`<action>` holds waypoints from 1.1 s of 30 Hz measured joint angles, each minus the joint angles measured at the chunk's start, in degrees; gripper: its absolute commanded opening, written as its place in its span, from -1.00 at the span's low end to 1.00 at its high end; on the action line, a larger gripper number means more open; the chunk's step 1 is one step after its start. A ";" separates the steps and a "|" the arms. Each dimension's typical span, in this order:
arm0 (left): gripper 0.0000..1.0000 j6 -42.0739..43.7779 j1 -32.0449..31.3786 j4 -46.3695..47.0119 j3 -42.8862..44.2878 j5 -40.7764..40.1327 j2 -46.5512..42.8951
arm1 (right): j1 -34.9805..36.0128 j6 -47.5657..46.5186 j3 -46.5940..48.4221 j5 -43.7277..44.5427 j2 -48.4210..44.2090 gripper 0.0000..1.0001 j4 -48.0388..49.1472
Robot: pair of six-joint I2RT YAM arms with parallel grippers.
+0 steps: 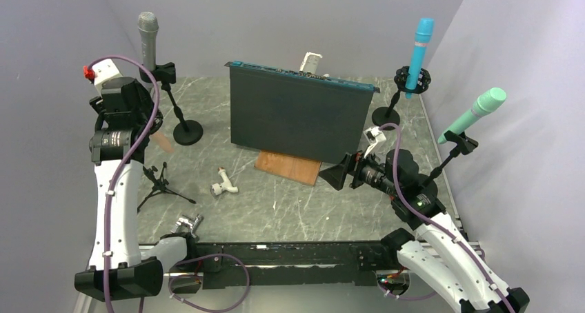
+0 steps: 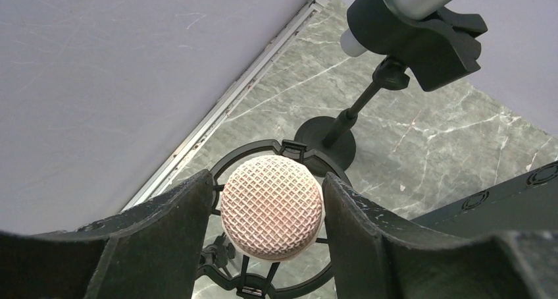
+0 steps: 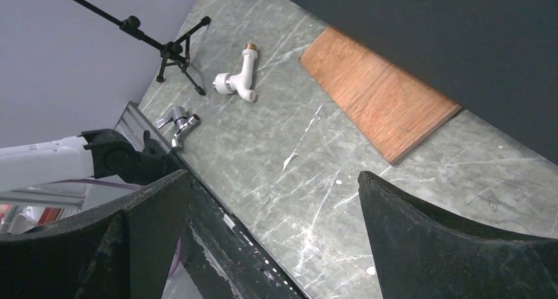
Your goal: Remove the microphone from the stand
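Note:
A pink mesh-headed microphone (image 2: 271,207) sits in a black ring mount (image 2: 231,161) on a small tripod stand (image 1: 160,183) at the left of the table. In the top view its body (image 1: 163,142) shows as a blurred orange shape below my left gripper (image 1: 153,128). In the left wrist view my left gripper (image 2: 268,180) has a finger on each side of the mesh head, closed to its width. My right gripper (image 1: 332,175) is open and empty above the table's middle right, also seen in the right wrist view (image 3: 275,180).
A grey microphone (image 1: 147,37) stands on a round-base stand (image 1: 187,130) just behind the pink one. A blue microphone (image 1: 421,44) and a green one (image 1: 479,109) stand at the right. A dark panel (image 1: 300,116), wood board (image 1: 288,167), white faucet (image 1: 223,185) and chrome fitting (image 1: 186,223) are nearby.

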 measured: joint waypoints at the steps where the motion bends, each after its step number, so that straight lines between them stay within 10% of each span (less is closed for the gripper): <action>1: 0.26 0.00 0.07 0.11 0.00 0.02 -0.09 | 0.02 -0.02 0.00 0.09 -0.13 1.00 -0.02; 17: -1.00 2.38 0.44 -0.28 4.96 0.28 1.57 | 0.02 0.26 0.00 0.39 -0.31 1.00 -0.04; 33: -1.00 6.64 0.44 -5.07 21.16 -0.68 0.74 | 0.02 0.39 0.02 0.57 1.81 1.00 -0.02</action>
